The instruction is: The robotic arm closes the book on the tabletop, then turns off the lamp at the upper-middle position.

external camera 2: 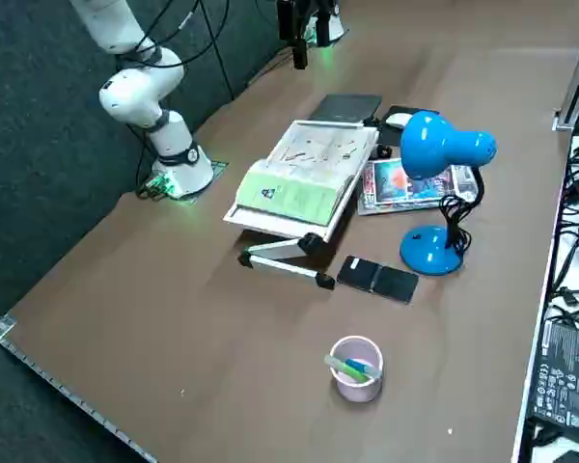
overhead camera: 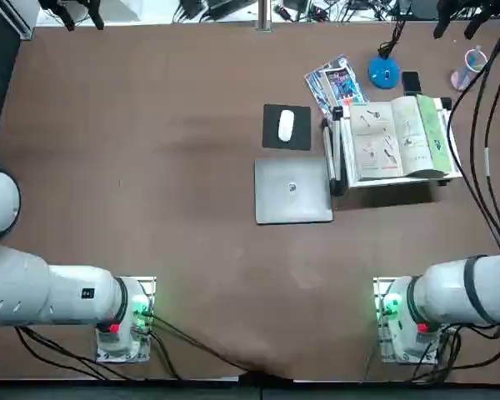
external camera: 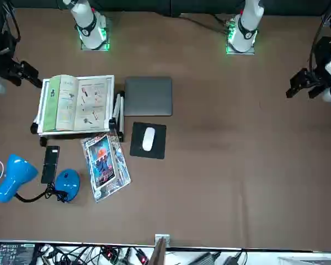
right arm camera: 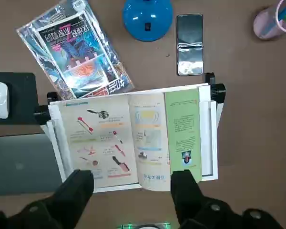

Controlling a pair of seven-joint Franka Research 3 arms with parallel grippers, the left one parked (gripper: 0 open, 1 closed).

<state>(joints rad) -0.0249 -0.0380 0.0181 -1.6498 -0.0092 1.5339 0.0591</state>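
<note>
Right gripper (right arm camera: 131,179) wide open above counter (overhead camera: 192,275); slip finger under book's (right arm camera: 105,143) right cover edge, sweep left gently.

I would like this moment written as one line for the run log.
right gripper: fingers apart, holding nothing | book: open on white stand | lamp: upright, untouched | closing: not yet done

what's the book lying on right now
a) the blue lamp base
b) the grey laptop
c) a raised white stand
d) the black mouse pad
c: the open book lies on a white stand whose legs lift it off the tabletop.
</note>
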